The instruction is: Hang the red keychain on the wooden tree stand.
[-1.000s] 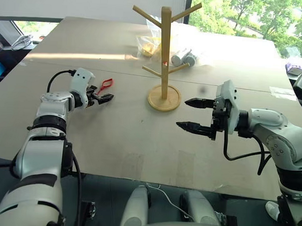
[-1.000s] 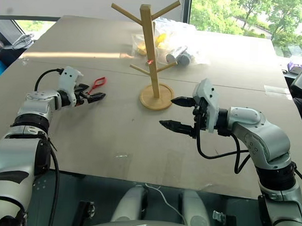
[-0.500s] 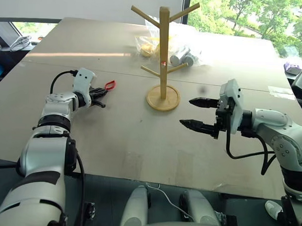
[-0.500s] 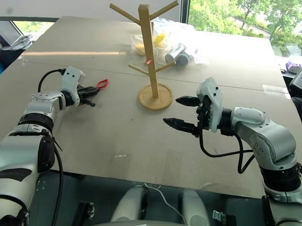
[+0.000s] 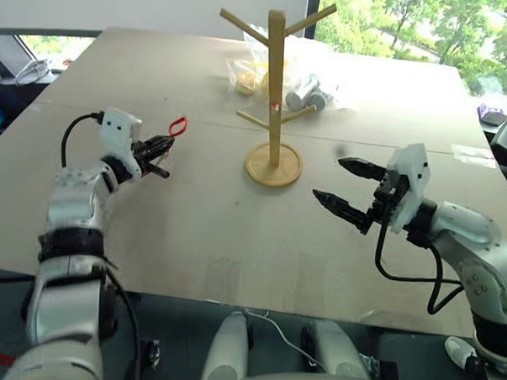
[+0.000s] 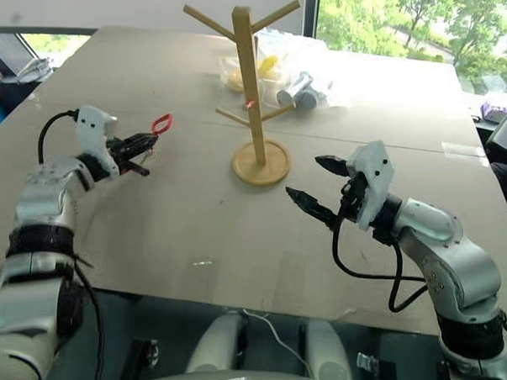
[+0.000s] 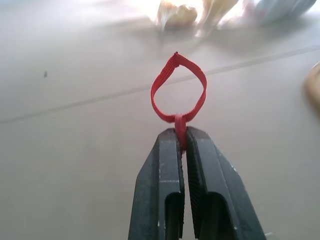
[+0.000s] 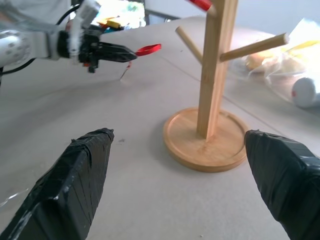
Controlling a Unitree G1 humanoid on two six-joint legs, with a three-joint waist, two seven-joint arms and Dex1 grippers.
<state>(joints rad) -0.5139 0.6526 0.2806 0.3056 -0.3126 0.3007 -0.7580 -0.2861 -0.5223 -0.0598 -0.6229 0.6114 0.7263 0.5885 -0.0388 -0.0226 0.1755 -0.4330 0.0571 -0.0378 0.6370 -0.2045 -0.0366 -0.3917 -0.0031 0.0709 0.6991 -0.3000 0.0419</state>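
The red keychain (image 7: pixel 180 120) is a small red strap loop, pinched at its base by my left gripper (image 5: pixel 165 144), which is shut on it and holds it above the table at the left. The loop (image 5: pixel 178 126) sticks out past the fingertips. The wooden tree stand (image 5: pixel 276 90) rises upright on its round base at the table's middle, well to the right of the keychain. In the right wrist view, the stand's post (image 8: pixel 212 75) is close ahead, with the held keychain (image 8: pixel 148 49) off to the upper left. My right gripper (image 5: pixel 330 178) hovers open and empty just right of the stand's base.
Clear plastic bags (image 5: pixel 301 74) holding small items lie on the table behind the stand. A white paper label (image 5: pixel 474 155) sits near the right edge. The tan table (image 5: pixel 234 240) has bare surface between the two grippers.
My left gripper closed on the keychain, lifted it off the table and drew back a little. My right gripper turned and drifted slightly right, still open.
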